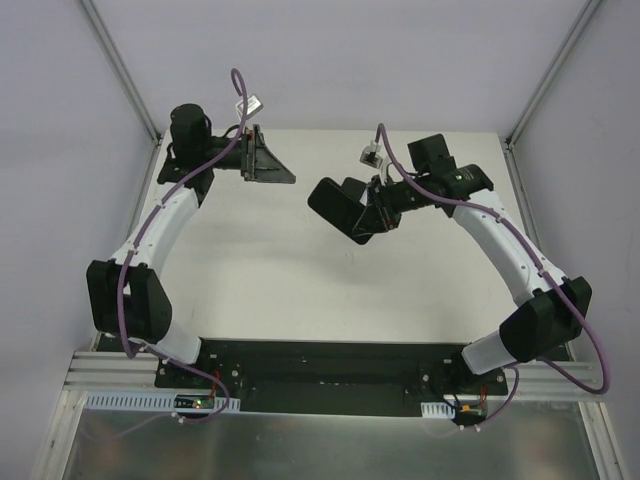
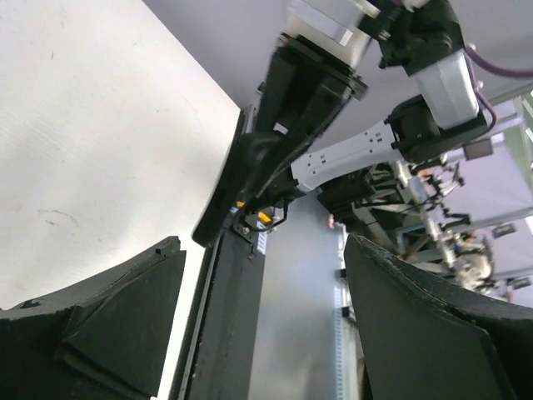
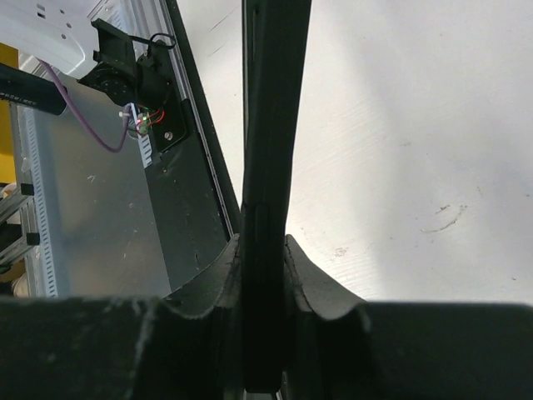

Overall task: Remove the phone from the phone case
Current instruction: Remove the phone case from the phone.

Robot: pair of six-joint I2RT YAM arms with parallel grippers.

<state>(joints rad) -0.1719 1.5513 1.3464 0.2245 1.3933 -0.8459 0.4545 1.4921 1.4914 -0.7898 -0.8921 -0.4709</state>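
Observation:
My right gripper (image 1: 372, 213) is shut on a flat black slab (image 1: 337, 206), the phone in its phone case, held above the white table (image 1: 260, 270). From the right wrist the slab (image 3: 268, 125) runs edge-on between my fingers (image 3: 316, 279). A seam shows along its edge, but I cannot tell phone from case. My left gripper (image 1: 268, 165) hangs open at the back left, well apart from the slab, with nothing between its fingers (image 2: 108, 325). In the left wrist view the slab (image 2: 226, 187) shows edge-on beyond them, under the right gripper (image 2: 304, 100).
A black base plate (image 1: 320, 365) and metal rails (image 1: 150, 385) run along the near edge under both arm bases. Grey enclosure walls with slanted frame posts (image 1: 120, 70) close in the back and both sides of the table.

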